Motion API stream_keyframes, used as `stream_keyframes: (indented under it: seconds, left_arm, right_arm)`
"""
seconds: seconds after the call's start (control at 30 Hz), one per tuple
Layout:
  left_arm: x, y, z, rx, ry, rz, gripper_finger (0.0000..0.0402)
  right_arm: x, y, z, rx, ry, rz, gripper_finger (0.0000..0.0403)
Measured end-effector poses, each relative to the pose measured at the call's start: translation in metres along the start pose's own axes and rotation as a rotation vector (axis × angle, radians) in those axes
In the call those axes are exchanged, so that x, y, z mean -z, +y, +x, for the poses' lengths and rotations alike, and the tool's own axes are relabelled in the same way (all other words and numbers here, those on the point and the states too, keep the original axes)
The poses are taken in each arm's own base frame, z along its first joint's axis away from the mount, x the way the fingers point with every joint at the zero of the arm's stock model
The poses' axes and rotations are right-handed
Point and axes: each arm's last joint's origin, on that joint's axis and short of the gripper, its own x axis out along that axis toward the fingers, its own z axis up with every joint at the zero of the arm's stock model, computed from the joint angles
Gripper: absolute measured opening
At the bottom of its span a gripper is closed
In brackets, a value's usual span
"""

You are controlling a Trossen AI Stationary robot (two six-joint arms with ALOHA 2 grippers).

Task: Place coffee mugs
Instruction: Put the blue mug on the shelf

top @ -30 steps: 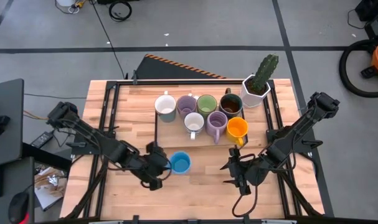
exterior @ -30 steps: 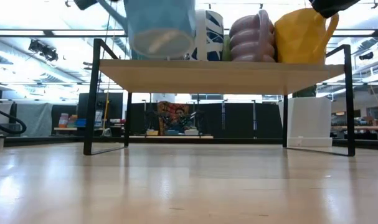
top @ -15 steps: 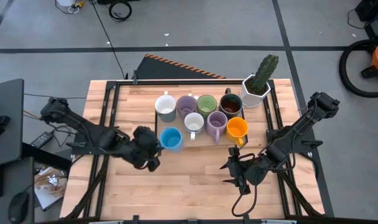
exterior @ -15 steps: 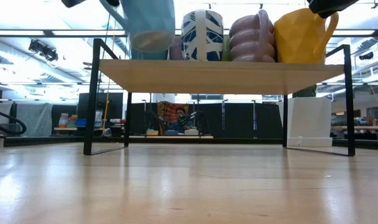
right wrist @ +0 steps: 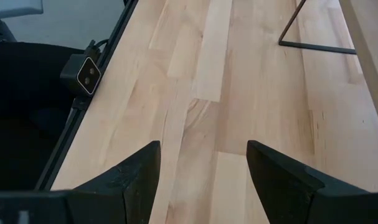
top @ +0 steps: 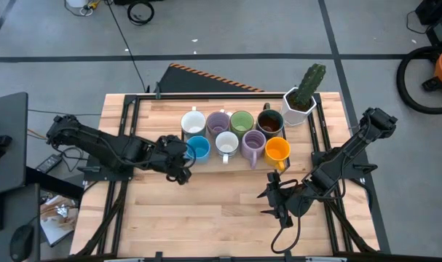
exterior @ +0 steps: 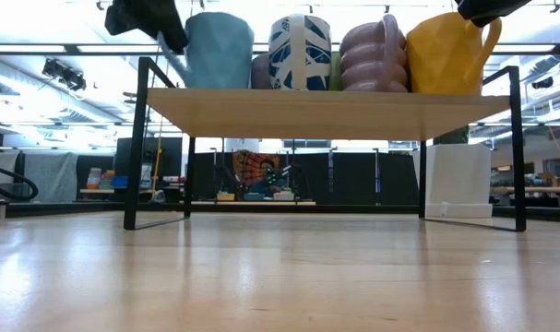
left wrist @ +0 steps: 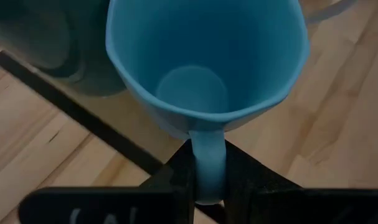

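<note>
Blue mug (exterior: 220, 51) stands on the raised shelf (exterior: 326, 111); left gripper (exterior: 148, 18) beside it; orange mug (exterior: 450, 55) at the far end.

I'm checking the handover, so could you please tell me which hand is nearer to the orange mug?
The right hand, open over bare table in front of the orange mug. The left hand is farther away across the shelf, shut on the blue mug by its handle.

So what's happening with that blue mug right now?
Left claw shut on blue mug handle, at shelf's left end. Right claw open, idle. White mug close alongside.
</note>
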Motion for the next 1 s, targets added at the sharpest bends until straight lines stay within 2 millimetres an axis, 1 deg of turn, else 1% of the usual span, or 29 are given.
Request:
stream_keyframes:
  seconds: [0.37, 0.83, 1.0]
  left_arm:
    - [0.0012, 0.0003, 0.0, 0.013, 0.031, -0.008, 0.0058]
    - [0.0016, -0.0023, -0.0001, 0.07, 0.071, 0.014, 0.0165]
    - [0.0022, -0.0033, -0.0002, 0.102, 0.097, 0.056, 0.0187]
  right_arm:
    - [-0.0002, 0.0001, 0.0, 0.0, -0.001, 0.003, 0.0244]
    - [-0.0005, 0.0002, 0.0, -0.002, -0.004, 0.004, 0.0244]
    - [-0.0005, 0.0002, 0.0, -0.002, -0.004, 0.004, 0.0244]
